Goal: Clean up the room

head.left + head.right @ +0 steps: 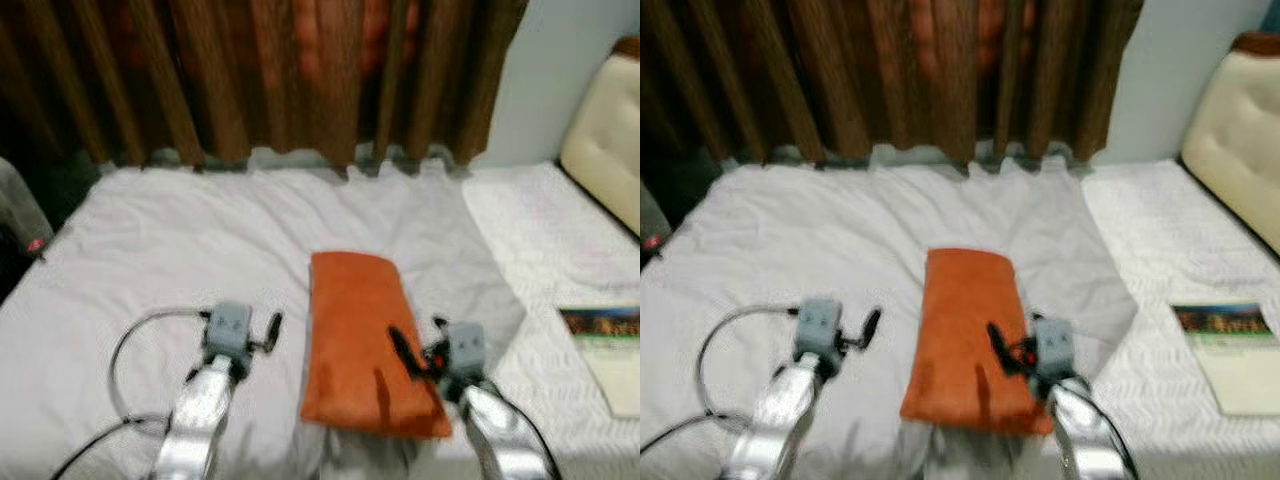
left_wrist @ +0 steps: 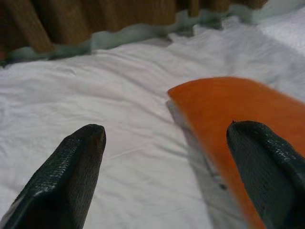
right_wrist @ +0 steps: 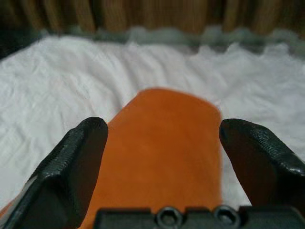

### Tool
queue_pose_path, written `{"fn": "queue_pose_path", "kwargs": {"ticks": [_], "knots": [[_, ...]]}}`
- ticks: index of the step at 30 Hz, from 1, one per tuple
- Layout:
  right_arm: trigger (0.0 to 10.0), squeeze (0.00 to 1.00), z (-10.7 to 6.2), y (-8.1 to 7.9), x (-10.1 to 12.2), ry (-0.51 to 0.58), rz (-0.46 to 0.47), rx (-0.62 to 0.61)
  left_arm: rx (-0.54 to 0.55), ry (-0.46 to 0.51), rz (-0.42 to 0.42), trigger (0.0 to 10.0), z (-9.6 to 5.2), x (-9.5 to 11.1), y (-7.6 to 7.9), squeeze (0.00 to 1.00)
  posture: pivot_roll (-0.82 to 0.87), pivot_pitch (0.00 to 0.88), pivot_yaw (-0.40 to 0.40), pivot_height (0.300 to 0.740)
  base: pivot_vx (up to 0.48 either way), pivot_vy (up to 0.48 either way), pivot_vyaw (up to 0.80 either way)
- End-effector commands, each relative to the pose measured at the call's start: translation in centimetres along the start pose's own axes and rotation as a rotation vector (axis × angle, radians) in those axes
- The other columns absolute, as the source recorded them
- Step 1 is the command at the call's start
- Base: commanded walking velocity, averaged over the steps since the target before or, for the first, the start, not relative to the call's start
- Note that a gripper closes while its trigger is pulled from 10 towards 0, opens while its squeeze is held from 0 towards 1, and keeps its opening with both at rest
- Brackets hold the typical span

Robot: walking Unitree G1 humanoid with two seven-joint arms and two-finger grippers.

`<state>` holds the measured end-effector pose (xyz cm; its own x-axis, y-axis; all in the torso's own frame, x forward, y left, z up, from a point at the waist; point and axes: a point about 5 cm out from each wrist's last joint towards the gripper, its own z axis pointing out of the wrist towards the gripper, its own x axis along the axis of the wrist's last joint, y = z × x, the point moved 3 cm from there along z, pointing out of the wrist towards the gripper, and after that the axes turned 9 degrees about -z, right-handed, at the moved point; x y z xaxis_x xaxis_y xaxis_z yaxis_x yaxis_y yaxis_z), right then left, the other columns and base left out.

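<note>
An orange cushion [image 1: 362, 345] lies lengthwise on the white bed sheet [image 1: 170, 240], near the bed's front edge. My right gripper [image 1: 418, 346] hovers over the cushion's near right part, open; the right wrist view looks along the orange cushion [image 3: 162, 143] between the two spread fingers [image 3: 76, 162]. My left gripper [image 1: 268, 334] hangs open over bare sheet just left of the cushion. Its wrist view has the orange cushion [image 2: 238, 114] beside one finger [image 2: 267, 171] and nothing between the fingers.
Brown curtains [image 1: 280, 70] hang behind the bed. A cream padded headboard [image 1: 610, 130] stands at the right, above a textured white cover [image 1: 540, 230]. A booklet [image 1: 608, 350] lies on that cover at the right edge. A dark object [image 1: 20, 230] sits at the far left.
</note>
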<state>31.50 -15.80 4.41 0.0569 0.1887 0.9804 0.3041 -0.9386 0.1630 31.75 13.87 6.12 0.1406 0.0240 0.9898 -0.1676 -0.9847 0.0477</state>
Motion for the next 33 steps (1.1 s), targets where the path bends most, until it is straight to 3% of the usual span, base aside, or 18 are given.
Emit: {"fn": "queue_pose_path", "kwargs": {"ticks": [1, 4, 6, 11, 26, 31, 33], "knots": [[10.0, 0.0, -0.5, 0.9, -0.3, -0.012, -0.011, -0.02, -0.036, 0.018, -0.003, 10.0, 0.2, 0.4, 1.1, 0.0, 0.03, 0.0, 0.013, 0.74, 0.48, 0.0, 0.0], [10.0, 0.0, -0.5, 0.9, -0.3, -0.013, -0.013, -0.018, -0.038, 0.008, -0.007, 10.0, 0.2, 0.1, 1.3, 0.0, 0.03, 0.0, 0.013, 0.74, 0.48, 0.0, 0.0], [10.0, 0.0, -0.5, 0.9, -0.4, -0.017, -0.012, -0.017, -0.019, -0.033, -0.004, 10.0, 0.2, -0.6, 1.1, 0.0, 0.02, 0.0, 0.013, 0.74, 0.0, 0.0, 0.0], [10.0, 0.0, -0.6, 0.8, -0.5, -0.019, -0.012, -0.015, -0.012, -0.022, -0.015, 10.0, 0.2, -0.4, 0.9, 0.0, 0.02, 0.0, 0.013, 0.74, 0.0, 0.0, 0.0], [10.0, 0.0, -0.8, 0.5, -0.7, -0.023, -0.012, -0.006, -0.038, -0.015, 0.001, 10.0, 0.2, -0.3, 1.5, 0.0, 0.02, 0.0, 0.015, 0.74, 0.335, -0.34, 0.0], [10.0, 0.0, -0.9, 0.4, -0.7, -0.025, -0.011, -0.001, -0.017, -0.047, -0.015, 10.0, 0.2, -0.9, 1.1, 0.0, 0.02, 0.001, 0.015, 0.74, 0.226, -0.172, 0.0], [10.0, 0.0, -0.7, 0.4, -0.9, -0.042, 0.036, -0.009, 0.001, -0.074, -0.01, 10.0, 0.4, -1.2, 0.5, 0.0, 0.02, 0.011, 0.014, 0.74, 0.0, 0.0, 0.0]]}}
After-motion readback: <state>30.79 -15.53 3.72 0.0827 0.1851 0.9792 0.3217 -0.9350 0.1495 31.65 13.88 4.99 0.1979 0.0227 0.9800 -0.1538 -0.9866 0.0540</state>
